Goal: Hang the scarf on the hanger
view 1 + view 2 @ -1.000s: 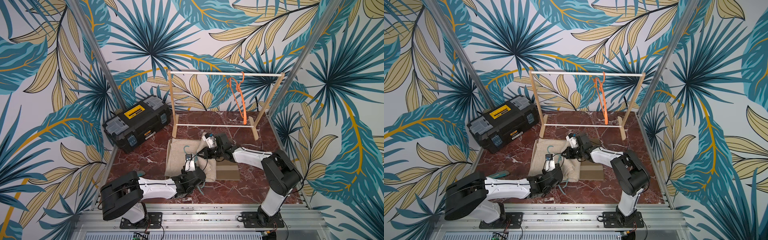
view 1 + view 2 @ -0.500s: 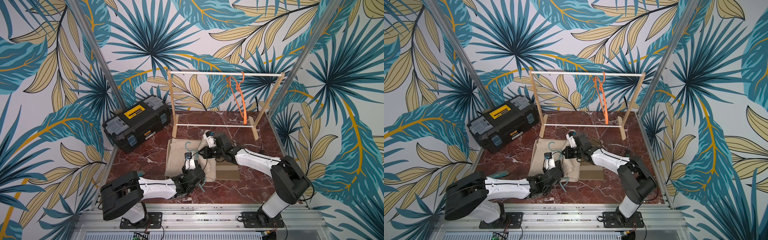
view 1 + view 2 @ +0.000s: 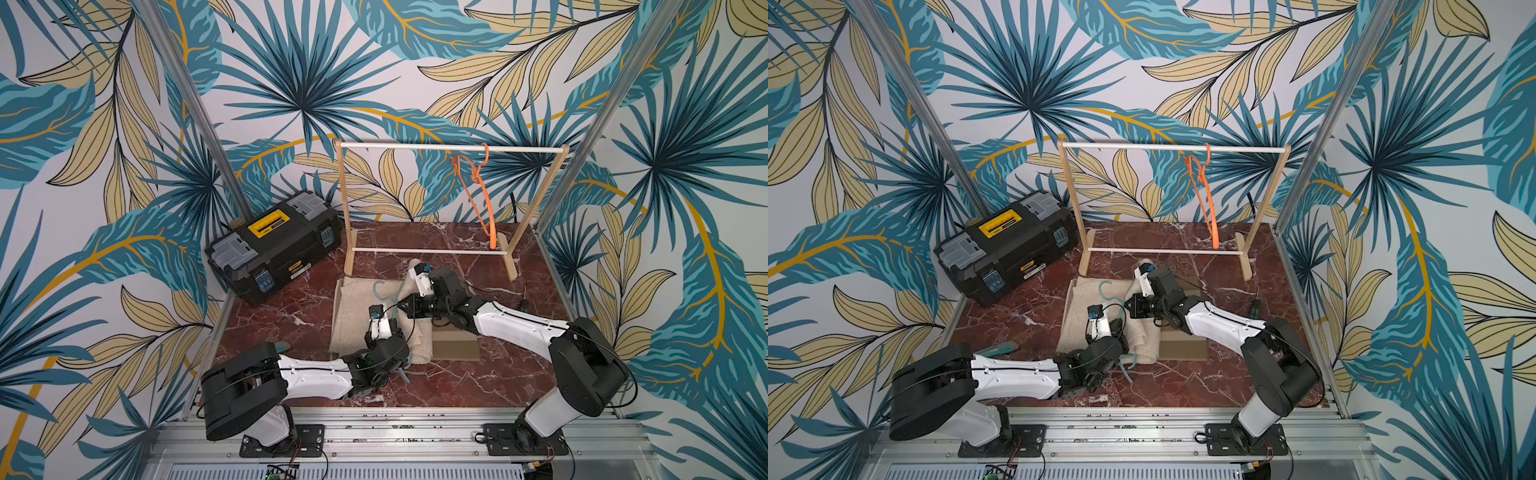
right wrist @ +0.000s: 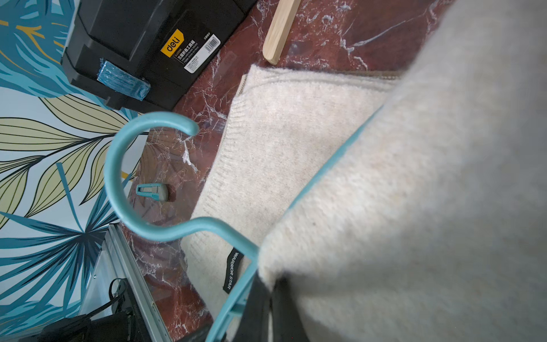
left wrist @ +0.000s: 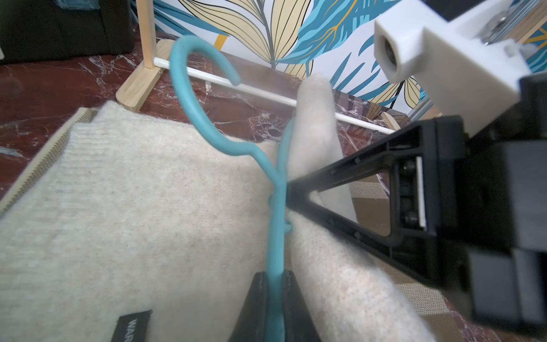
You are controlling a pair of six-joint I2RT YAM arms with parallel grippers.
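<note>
Cream scarf [image 3: 357,307] is laid flat on a brown mat on the red marble surface [image 3: 457,382] in front of the wooden rack [image 3: 453,147]. One fold is raised and draped over an arm of the teal hanger [image 5: 189,97]. The hanger wire is clamped in the left gripper [image 5: 273,296]. The right gripper [image 5: 288,195] is closed with its tips at the hanger neck, against the fold; what is pinched cannot be told. An orange hanger [image 3: 484,203] is hung on the rack. A black toolbox [image 3: 274,249] is seen near.

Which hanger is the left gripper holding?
The teal hanger on the cream scarf; the left gripper is shut on its wire. The orange hanger hangs on the wooden rack.
</note>
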